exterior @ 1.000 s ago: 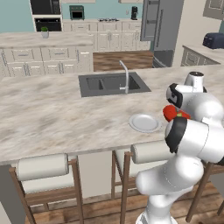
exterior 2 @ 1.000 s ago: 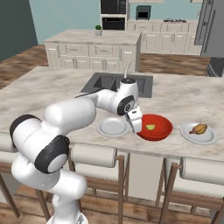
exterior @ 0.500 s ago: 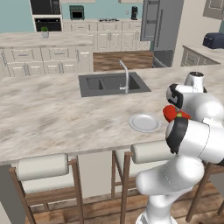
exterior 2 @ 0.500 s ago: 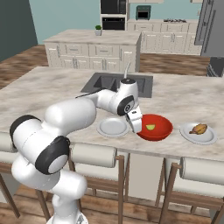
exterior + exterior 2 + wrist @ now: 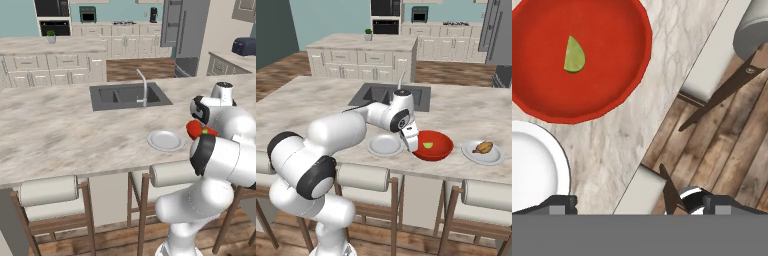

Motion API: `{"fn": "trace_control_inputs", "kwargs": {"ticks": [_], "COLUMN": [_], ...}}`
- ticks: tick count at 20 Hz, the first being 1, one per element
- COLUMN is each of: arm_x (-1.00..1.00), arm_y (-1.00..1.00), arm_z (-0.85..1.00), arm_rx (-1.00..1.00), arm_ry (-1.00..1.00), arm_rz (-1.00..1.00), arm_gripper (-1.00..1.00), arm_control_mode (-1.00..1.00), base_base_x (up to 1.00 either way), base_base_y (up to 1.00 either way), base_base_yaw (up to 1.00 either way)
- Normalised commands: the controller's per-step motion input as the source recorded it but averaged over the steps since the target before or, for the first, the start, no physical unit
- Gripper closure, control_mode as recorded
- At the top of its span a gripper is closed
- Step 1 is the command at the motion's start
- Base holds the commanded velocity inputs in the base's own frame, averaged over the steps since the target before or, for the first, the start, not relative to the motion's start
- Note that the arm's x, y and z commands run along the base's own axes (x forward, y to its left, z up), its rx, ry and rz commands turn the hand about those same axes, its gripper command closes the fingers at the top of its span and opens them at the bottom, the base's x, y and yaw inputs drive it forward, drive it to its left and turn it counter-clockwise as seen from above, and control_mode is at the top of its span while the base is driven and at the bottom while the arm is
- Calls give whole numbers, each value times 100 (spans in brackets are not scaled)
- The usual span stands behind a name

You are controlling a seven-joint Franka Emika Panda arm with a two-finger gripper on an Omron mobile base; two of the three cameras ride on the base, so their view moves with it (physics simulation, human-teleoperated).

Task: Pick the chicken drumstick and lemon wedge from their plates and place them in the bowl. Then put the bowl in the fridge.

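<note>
Right base view, left to right: bare plate (image 5: 384,145) center, gripper (image 5: 410,140) jaws wide apart, holding nothing, beside red bowl (image 5: 432,145) with lemon wedge (image 5: 428,145) inside; chicken drumstick (image 5: 484,147) on right plate (image 5: 483,153); fridge (image 5: 498,31) upper right.

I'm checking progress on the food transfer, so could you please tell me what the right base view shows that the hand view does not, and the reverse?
Right base view alone: the chicken drumstick lying on its plate to the right of the bowl, the sink behind, and the arm with its open gripper at the bowl's left rim.

Hand view alone: a straight-down look into the bowl, plus the wooden floor past the counter edge.

Both: the red bowl holding the lemon wedge, and the bare white plate beside it on the marble counter.
</note>
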Motion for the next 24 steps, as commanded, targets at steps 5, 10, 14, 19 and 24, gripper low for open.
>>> {"fn": "trace_control_inputs", "kwargs": {"ticks": [5,10,14,19,24], "arm_x": [0,0,0,0,0], "arm_y": [0,0,0,0,0], "arm_z": [0,0,0,0,0], "arm_rx": [0,0,0,0,0], "arm_ry": [0,0,0,0,0], "arm_rz": [0,0,0,0,0], "arm_gripper": [-100,-100,-100,-100,-100], "arm_control_mode": [100,100,100,100,100], "base_base_x": [-2,-32,-47,-10,0], "base_base_y": [0,-1,-30,-59,-69], "base_base_yaw": [0,-5,-9,0,8]}}
